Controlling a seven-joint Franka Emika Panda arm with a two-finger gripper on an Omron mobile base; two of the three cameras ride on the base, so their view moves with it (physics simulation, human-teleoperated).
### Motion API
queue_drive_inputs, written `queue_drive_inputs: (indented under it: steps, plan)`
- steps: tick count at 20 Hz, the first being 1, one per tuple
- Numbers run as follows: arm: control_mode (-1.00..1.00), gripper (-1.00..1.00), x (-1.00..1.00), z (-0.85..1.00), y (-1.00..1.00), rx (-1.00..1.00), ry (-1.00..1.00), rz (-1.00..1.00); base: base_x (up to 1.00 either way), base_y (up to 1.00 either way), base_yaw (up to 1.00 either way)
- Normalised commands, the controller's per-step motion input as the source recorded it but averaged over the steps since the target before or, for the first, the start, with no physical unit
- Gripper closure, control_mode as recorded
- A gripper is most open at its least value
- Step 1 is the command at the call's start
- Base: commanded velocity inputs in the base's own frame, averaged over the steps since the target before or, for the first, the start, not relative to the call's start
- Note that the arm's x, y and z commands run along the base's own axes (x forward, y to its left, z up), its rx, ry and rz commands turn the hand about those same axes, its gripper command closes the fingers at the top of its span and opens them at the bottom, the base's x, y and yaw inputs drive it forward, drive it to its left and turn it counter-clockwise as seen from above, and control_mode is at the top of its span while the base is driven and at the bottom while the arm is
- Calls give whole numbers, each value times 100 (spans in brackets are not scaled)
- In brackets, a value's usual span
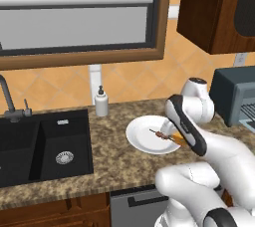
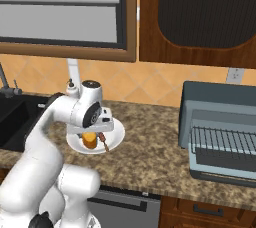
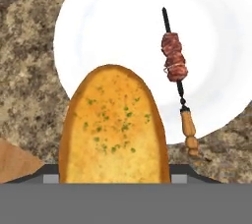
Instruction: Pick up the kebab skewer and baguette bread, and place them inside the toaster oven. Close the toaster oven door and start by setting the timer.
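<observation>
Left base view: The white plate rested on the granite worktop, between the black sink and the toaster oven, which stood at the worktop's right end. The kebab skewer lay on the plate's right half. The arm's wrist reached down over the plate's right rim, and a sliver of the orange baguette bread showed just under it; the gripper itself was covered by the wrist.

Right base view: The gripper hung directly over the plate, around the middle of the worktop's depth. The baguette bread sat upright beneath the hand, touching it, with the kebab skewer just beside it toward the toaster oven. The toaster oven door lay folded down, exposing the wire rack.

Hand view: The baguette bread rose from between the gripper's jaws, which stood partly apart and pressed against the loaf's two flanks. Beyond it lay the plate, with the kebab skewer on it, its wooden handle overhanging the rim onto the worktop.
</observation>
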Motion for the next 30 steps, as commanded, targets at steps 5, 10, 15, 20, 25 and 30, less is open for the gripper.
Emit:
queue_drive_inputs:
  steps: [5, 10, 15, 20, 25, 30]
  plan:
    - [-100, 100, -57, 42, -91, 8, 0, -26, 0, 0, 0]
    - [-100, 100, -17, 27, -77, 4, 0, -29, 0, 0, 0]
    - [-100, 100, 24, 22, -68, 4, 0, -26, 0, 0, 0]
    - [-100, 100, 23, 9, -80, 7, 1, -26, 0, 0, 0]
    - [-100, 100, 14, 6, -98, 4, 4, -40, 0, 0, 0]
    - [-100, 100, 14, 4, -98, 7, 2, -55, 0, 0, 0]
